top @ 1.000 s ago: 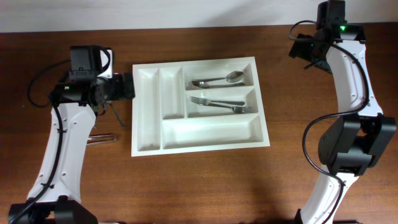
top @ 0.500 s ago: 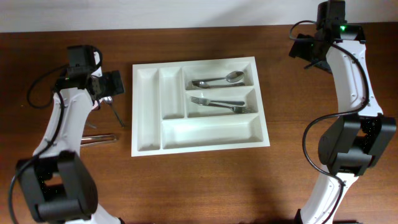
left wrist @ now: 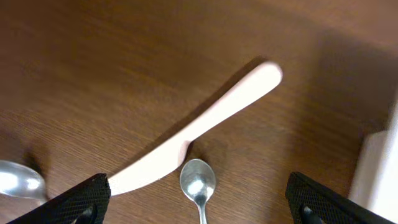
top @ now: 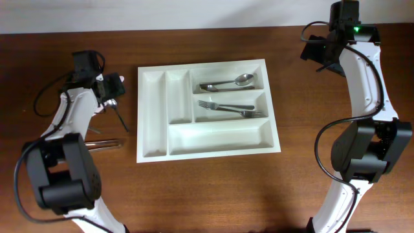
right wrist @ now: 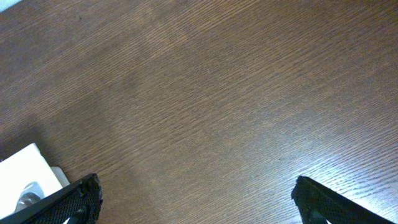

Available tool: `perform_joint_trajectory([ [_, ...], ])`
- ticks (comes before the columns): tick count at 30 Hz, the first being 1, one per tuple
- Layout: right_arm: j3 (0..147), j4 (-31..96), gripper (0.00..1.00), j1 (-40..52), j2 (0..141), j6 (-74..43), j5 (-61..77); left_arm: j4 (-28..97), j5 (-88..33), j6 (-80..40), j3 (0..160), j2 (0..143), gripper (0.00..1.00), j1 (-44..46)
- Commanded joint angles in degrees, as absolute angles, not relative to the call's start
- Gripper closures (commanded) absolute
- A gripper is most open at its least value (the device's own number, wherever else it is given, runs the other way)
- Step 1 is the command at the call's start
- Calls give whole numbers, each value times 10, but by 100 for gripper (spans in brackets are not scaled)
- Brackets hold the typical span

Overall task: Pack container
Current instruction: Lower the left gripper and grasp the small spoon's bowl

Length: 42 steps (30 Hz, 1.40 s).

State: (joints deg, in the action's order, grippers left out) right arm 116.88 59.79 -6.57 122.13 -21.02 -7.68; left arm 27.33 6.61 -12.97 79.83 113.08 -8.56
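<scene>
Cutlery on the dark brown wooden table (top: 213, 194), and your large white rectangular plastic container (top: 150, 116) sits flat in the middle of it, well apart from both arms' bases. It has five compartments. The two narrow ones on its left side and the long wide one along the near edge are bare. The upper right compartment holds a silver metal spoon (top: 228, 83), and the one below it holds silver metal forks (top: 233, 109) lying side by side.

Your left gripper (top: 114, 88) hovers just beside the container's left edge. Its fingers are spread wide with nothing between them. Under it, the left wrist view shows a pale pink knife-shaped utensil (left wrist: 199, 127) lying at a slant on the wood. A small silver teaspoon (left wrist: 198, 183) lies with its bowl close against the knife, and another shiny spoon bowl (left wrist: 15, 180) shows at the left edge.

Your right gripper (right wrist: 196, 199) is up by the far right of the table, also spread wide over bare wood and holding nothing.
</scene>
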Motion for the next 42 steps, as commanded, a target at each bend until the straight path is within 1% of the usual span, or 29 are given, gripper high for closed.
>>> perform_joint_trajectory([
  [1, 1166, 596, 1, -64, 1226, -217, -82, 272, 75, -156, 806, 1161, 7, -88],
  [5, 1166, 596, 1, -64, 1226, -217, -82, 274, 73, -165, 806, 1173, 8, -88],
  [7, 1166, 596, 1, -64, 1226, -217, -82, 274, 73, -168, 806, 1173, 11, -88],
  [8, 1166, 596, 1, -64, 1226, -217, -82, 277, 73, -172, 806, 1173, 16, -88],
  [9, 1166, 596, 1, -64, 1226, -217, -82, 281, 73, -175, 806, 1173, 17, -88],
  [19, 1166, 596, 1, -64, 1226, -217, -82, 325, 67, -185, 806, 1173, 17, -83],
  [23, 1166, 596, 1, -64, 1226, -217, -82, 324, 67, -186, 806, 1173, 21, -83],
  [27, 1166, 596, 1, -64, 1226, -217, -82, 317, 69, -186, 806, 1177, 23, -83],
  [42, 1166, 596, 1, -64, 1226, -217, -82, 279, 52, -186, 806, 1238, 23, -83],
])
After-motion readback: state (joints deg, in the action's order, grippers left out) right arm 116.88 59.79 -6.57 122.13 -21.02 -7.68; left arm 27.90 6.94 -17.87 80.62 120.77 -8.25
